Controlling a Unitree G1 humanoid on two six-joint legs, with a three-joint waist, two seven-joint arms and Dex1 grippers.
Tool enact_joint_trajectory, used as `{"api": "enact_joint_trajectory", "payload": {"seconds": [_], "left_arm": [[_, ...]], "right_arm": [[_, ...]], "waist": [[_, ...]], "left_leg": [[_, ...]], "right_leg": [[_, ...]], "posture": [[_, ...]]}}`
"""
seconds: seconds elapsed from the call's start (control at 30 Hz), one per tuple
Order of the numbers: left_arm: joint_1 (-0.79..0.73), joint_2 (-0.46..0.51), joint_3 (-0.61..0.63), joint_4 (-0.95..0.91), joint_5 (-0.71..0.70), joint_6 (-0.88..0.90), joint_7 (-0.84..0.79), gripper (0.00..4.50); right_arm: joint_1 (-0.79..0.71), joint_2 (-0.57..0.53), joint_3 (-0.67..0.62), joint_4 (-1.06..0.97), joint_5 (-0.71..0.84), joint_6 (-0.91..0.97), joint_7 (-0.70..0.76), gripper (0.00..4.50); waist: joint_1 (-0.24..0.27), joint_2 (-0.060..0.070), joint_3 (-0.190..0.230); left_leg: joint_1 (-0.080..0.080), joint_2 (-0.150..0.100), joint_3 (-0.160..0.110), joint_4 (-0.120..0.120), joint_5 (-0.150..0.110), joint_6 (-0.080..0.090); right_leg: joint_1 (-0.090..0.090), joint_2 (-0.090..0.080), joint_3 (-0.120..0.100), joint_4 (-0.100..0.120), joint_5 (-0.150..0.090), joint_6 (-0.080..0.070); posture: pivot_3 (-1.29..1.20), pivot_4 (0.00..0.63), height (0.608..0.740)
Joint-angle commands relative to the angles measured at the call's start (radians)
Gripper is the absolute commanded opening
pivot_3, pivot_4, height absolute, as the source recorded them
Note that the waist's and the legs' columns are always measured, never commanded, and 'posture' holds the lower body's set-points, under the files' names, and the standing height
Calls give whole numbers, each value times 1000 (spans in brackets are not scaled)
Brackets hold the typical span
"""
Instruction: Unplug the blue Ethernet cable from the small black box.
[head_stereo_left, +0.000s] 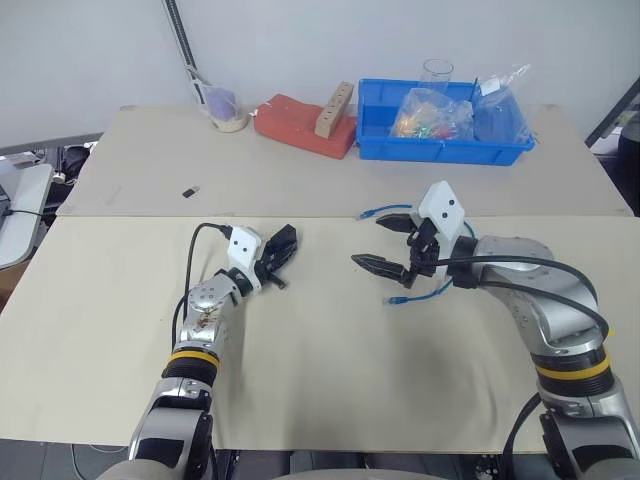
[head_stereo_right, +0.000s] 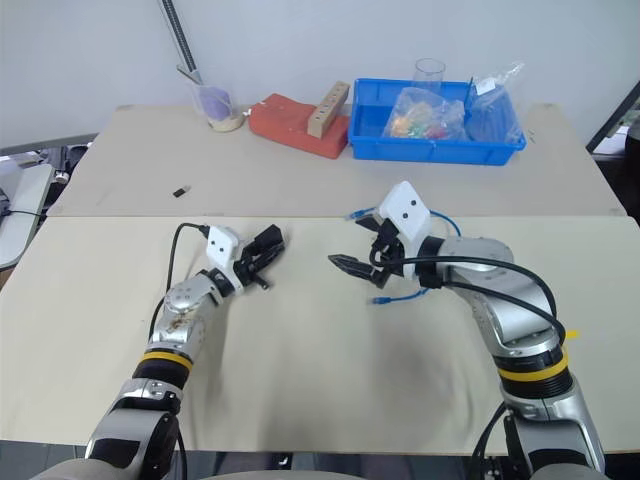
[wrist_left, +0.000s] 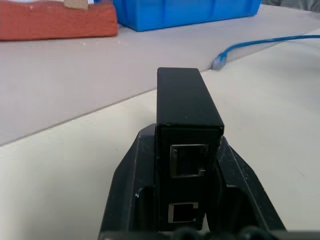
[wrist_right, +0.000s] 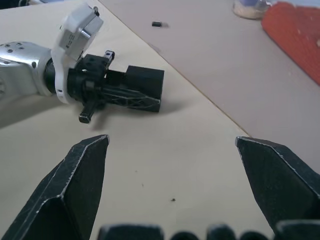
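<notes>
My left gripper (head_stereo_left: 281, 250) is shut on the small black box (wrist_left: 186, 107), which it holds just above the table with the empty ports on its edge facing the left wrist camera. The box (wrist_right: 145, 83) also shows in the right wrist view, sticking out past the left fingers. The blue Ethernet cable (head_stereo_left: 430, 291) lies loose on the table under my right arm, with one plug end (wrist_left: 217, 62) free and apart from the box. My right gripper (head_stereo_left: 386, 244) hovers above the table to the right of the box, open, with nothing between its fingers (wrist_right: 77, 182).
A blue bin (head_stereo_left: 440, 146) with bagged items stands at the back right. Beside it are a red block (head_stereo_left: 295, 124) with a wooden piece (head_stereo_left: 335, 108), and a small bowl (head_stereo_left: 229, 120). A tiny black piece (head_stereo_left: 190, 191) lies at the back left.
</notes>
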Motion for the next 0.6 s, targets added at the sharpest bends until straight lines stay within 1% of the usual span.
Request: {"api": "enact_joint_trajectory", "payload": {"seconds": [0.03, 0.1, 0.17, 0.2, 0.27, 0.37, 0.47, 0.53, 0.6], "left_arm": [[-11, 1, 18, 8, -5, -25, 6, 2041], [-5, 4, 22, 1, -13, -17, 1, 3006], [8, 14, 28, -22, -24, -2, -8, 4083], [15, 21, 31, -35, -27, 4, -13, 4478], [36, 40, 41, -77, -42, 32, -25, 4478], [128, 126, 55, -275, -101, 169, -91, 4478], [249, 276, 80, -519, -196, 375, -183, 4478], [320, 400, 133, -676, -285, 520, -228, 4478], [362, 482, 194, -786, -358, 618, -239, 4478]], "right_arm": [[-13, 2, -29, -27, 4, -11, -17, 4500], [-18, 4, -32, -25, 9, -7, -22, 4500], [-23, 4, -31, -22, 10, -9, -22, 4500], [-23, 1, -28, -21, 7, -15, -18, 4500], [-22, -16, -16, -20, -5, -39, 4, 4500], [-12, -40, -35, -12, 14, -62, 53, 4500], [-2, -95, -75, 22, 53, -96, 152, 4500], [4, -147, -106, 55, 84, -105, 227, 4500], [9, -186, -129, 79, 113, -99, 282, 4500]], "waist": [[-4, 0, 0], [-5, 0, 0], [-5, 0, 0], [-5, 0, 0], [-6, 0, 0], [-13, 0, 0], [-24, 0, 0], [-27, 0, 0], [-24, 0, 1]], "left_leg": [[0, 0, 0, 0, 0, 0], [0, 1, 0, 0, 0, 0], [0, 1, 0, 0, 0, 0], [0, 1, 0, 0, 0, 0], [0, 1, 0, 0, 0, 0], [0, 1, 0, -1, 0, 0], [0, 2, -1, -2, 0, 0], [1, 2, -2, -2, 0, 0], [1, 3, -2, -3, 0, 0]], "right_leg": [[0, 0, 0, 0, 0, 0], [0, 1, 0, 0, 0, 0], [0, 1, 0, 1, 0, 0], [0, 1, 0, 0, 0, 0], [0, 1, 0, 1, 0, 0], [0, 1, 0, 1, 0, 0], [0, 2, 0, 1, 0, 0], [0, 1, 0, 0, 0, 0], [0, 1, 0, -1, 0, 0]], "posture": [[0, 150, 740], [0, 150, 740], [0, 150, 740], [0, 150, 740], [0, 150, 740], [0, 150, 740], [0, 150, 740], [0, 150, 740], [0, 150, 740]]}}
